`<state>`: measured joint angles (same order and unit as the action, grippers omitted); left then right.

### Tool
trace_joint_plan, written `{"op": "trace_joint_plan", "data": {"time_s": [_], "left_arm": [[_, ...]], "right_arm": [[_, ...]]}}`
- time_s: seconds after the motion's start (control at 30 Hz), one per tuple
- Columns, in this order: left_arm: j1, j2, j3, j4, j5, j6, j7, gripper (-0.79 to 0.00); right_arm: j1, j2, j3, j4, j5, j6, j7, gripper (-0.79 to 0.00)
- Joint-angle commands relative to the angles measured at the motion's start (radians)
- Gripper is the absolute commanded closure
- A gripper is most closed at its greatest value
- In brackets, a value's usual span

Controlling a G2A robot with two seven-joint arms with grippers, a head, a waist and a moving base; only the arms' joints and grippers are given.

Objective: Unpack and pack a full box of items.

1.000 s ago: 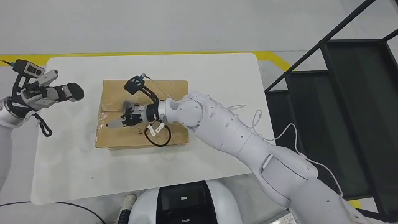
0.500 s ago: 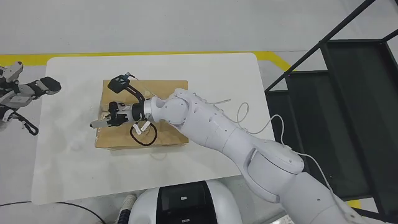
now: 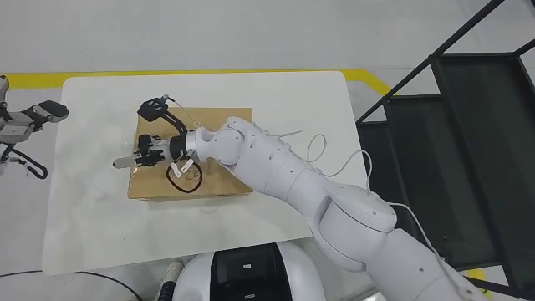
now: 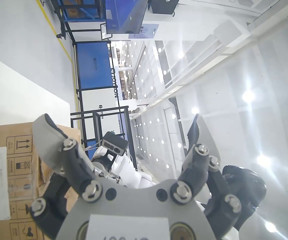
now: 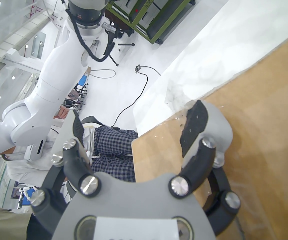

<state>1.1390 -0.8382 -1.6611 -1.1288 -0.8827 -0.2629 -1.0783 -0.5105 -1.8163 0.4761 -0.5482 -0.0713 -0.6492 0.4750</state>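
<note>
- On the white table [image 3: 301, 109], a little toward 9 o'clock from its middle, the cardboard box [image 3: 213, 115] lies closed, and its contents are hidden.
- The right pincer [image 3: 125, 160] is at the box's 9 o'clock edge, spread wide and holding nothing. One finger [image 5: 196, 123] is over the box top, the other is beyond the edge.
- The left pincer [image 4: 120, 122] is beyond the table's 9 o'clock side, well apart from the box, also wide and empty.
- In my judgement, a sideways push here can slide the box toward 9 o'clock, because nothing steadies it.
- If the pincer closes on the edge only, the cardboard may tear or slip out instead of opening.
</note>
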Motion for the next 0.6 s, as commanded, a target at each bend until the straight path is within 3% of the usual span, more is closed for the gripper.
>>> {"op": "trace_joint_plan", "data": {"time_s": [0.0, 0.27, 0.57], "left_arm": [[-0.003, -0.002, 0.005, -0.003, 0.005, 0.004, 0.002, -0.785], [-0.025, -0.012, 0.037, -0.012, 0.017, 0.012, 0.003, -0.785], [-0.057, -0.025, 0.079, -0.005, 0.030, 0.014, -0.007, -0.785]], "right_arm": [[0.001, -0.002, 0.009, 0.025, 0.007, -0.019, -0.001, -0.785], [-0.004, 0.039, 0.080, 0.060, 0.009, -0.150, -0.005, -0.785], [-0.089, 0.146, 0.187, -0.025, -0.029, -0.140, 0.049, -0.785]]}}
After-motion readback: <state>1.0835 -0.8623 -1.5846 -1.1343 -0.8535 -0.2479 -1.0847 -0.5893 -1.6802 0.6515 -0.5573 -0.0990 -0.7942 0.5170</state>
